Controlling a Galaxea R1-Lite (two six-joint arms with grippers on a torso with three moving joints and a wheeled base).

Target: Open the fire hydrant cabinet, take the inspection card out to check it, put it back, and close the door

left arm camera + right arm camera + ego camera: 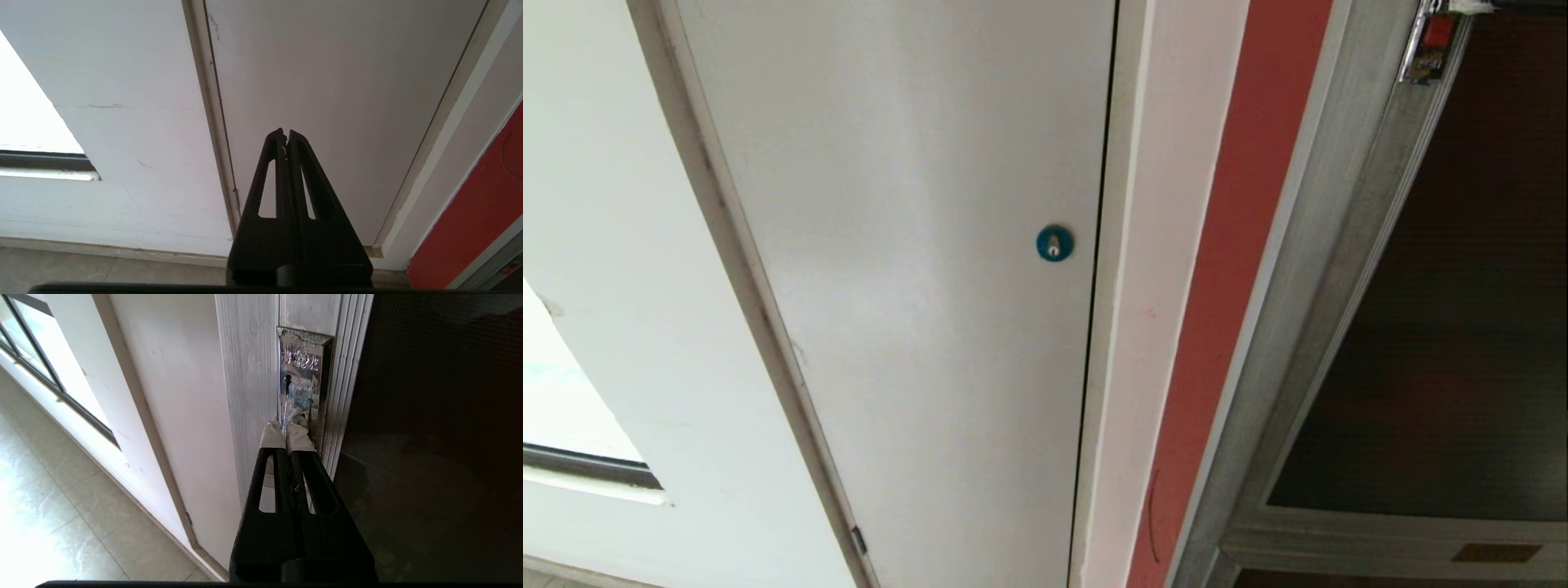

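Note:
The fire hydrant cabinet [1339, 245] stands at the right in the head view, a brushed silver frame around the dark glass door [1462, 286]. The door looks closed. Its small red-and-metal latch [1427, 45] sits high on the frame. In the right wrist view my right gripper [286, 430] is shut with nothing between its taped fingertips [271, 435], which rest at the lower end of the shiny latch [301, 375], beside the dark door [441, 437]. The left gripper [285, 132] is shut and empty, hanging low before the white panel door. The inspection card is out of view.
A white panel door [915, 286] with a blue round lock [1054, 242] fills the middle of the head view. A red wall strip [1233, 286] separates it from the cabinet. A window [36, 355] and tiled floor [61, 506] lie to the left.

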